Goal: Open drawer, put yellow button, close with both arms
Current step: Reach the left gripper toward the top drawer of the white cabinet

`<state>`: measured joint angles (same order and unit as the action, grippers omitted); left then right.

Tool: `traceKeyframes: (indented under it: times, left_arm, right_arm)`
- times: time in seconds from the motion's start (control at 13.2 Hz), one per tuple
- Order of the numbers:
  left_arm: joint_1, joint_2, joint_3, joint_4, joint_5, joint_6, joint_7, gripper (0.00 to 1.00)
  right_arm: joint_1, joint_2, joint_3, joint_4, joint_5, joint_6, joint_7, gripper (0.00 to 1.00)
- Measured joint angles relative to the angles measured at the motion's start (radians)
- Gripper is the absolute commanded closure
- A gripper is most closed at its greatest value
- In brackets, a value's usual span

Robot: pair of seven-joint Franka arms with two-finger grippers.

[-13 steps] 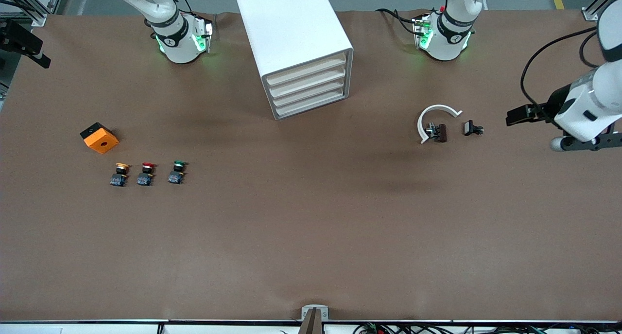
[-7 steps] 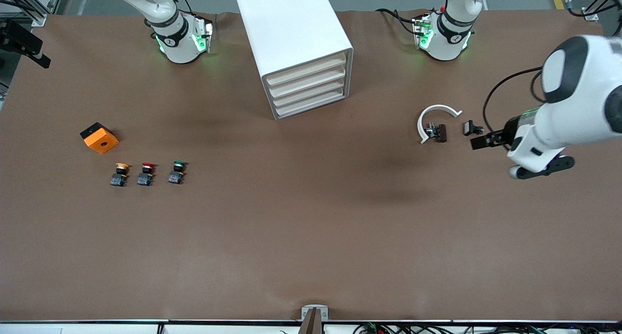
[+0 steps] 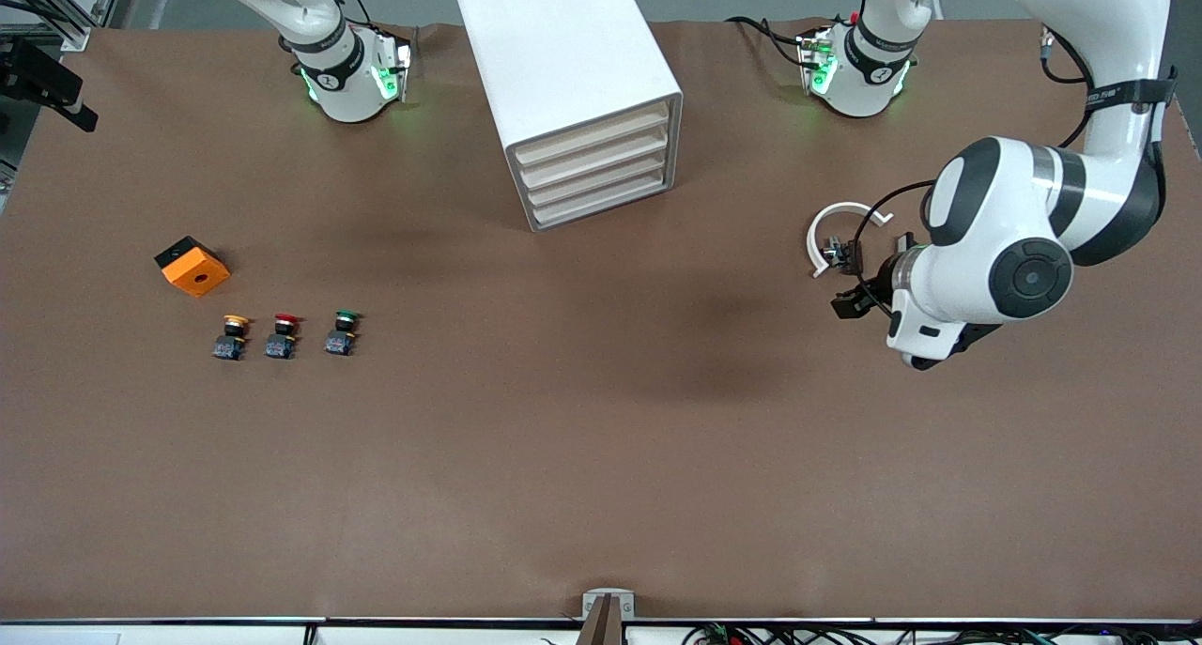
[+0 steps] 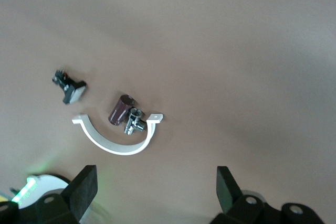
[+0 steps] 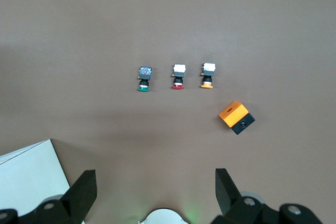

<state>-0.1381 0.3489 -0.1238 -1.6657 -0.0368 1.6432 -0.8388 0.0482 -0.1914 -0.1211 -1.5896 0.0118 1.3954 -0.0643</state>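
Front view: the left arm [image 3: 1033, 213] is seen swung in from the table's edge since the earlier frames, its left gripper [image 3: 850, 302] now up over the table by the white curved clip [image 3: 831, 232]. The cabinet [image 3: 573, 82] is shown with the drawer [image 3: 593, 139] shut. The yellow button [image 3: 232, 335] is placed nearer the camera than the orange box [image 3: 192, 266], toward the right arm's end, beside the red button [image 3: 282, 335] and green button [image 3: 341, 333], unmoved.

Left wrist view: the left gripper [image 4: 157, 195] is shown with fingers [image 4: 84, 187] spread wide and empty; a dark cylinder [image 4: 119, 109] and metal fitting [image 4: 134, 121] inside the clip [image 4: 113, 142] are resolved.

Right wrist view: the right gripper [image 5: 156, 195], partly seen from the front, is shown waiting wide open, high above the yellow button [image 5: 208, 75].
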Motion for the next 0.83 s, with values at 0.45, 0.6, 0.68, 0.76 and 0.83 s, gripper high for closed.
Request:
traceKeyframes:
  times: [0.45,0.6,0.68,0.76,0.83]
  left_arm:
    - [-0.040,0.109,-0.125,0.000,-0.007,0.001,-0.433,0.00]
    - [-0.042,0.146,-0.163,0.000,-0.029,0.001,-0.545,0.00]
    - [-0.042,0.169,-0.183,0.000,-0.040,0.001,-0.608,0.00]
    - [-0.041,0.195,-0.206,-0.001,-0.051,0.000,-0.677,0.00]
    - [-0.038,0.224,-0.235,-0.001,-0.061,0.000,-0.736,0.00]
  right_arm:
    - [0.000,0.000,0.000,0.000,0.000,0.001,0.000,0.00]
    - [0.000,0.000,0.000,0.000,0.000,0.001,0.000,0.00]
    - [0.000,0.000,0.000,0.000,0.000,0.001,0.000,0.00]
    - [0.000,0.000,0.000,0.000,0.000,0.001,0.000,0.00]
    - [0.000,0.000,0.000,0.000,0.000,0.001,0.000,0.00]
